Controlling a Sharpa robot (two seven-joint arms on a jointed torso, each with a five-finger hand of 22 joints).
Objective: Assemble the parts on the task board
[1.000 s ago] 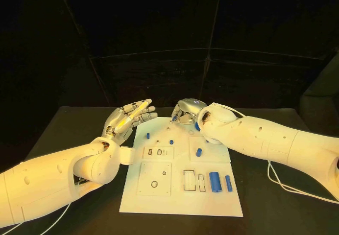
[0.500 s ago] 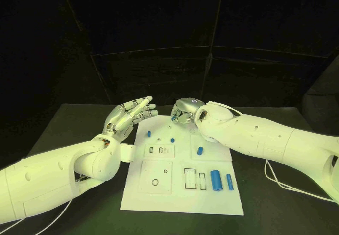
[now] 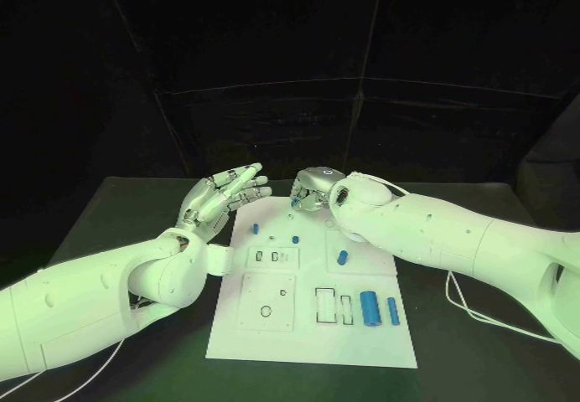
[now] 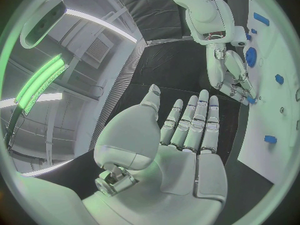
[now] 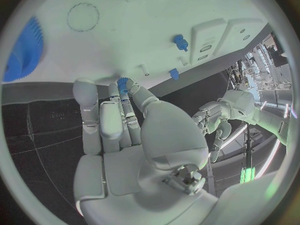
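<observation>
Task board (image 3: 317, 335) lies flat in the middle of the black table (image 3: 109, 218), long side running away from the robot. Near end of the board: a large blue cylinder (image 3: 369, 309) and a slimmer blue pin (image 3: 391, 311) lie side by side, just right of two narrow rectangular recesses (image 3: 325, 306); whether anything sits in those recesses cannot be told. Mid-board: a short blue peg (image 3: 342, 257) lies on a raised square plate. Far end: two small blue pieces, one at (image 3: 255, 228) and one at (image 3: 295, 239), well apart from each other. Left hand (image 3: 224, 198) is raised off the far left corner of the board, palm open, fingers extended and close together, holding nothing. Right hand (image 3: 317, 189) is at the far edge of the board, fingers curled, with a small blue gear-like part (image 5: 122, 82) pinched at its fingertips (image 5: 128, 87), just above the white surface.
</observation>
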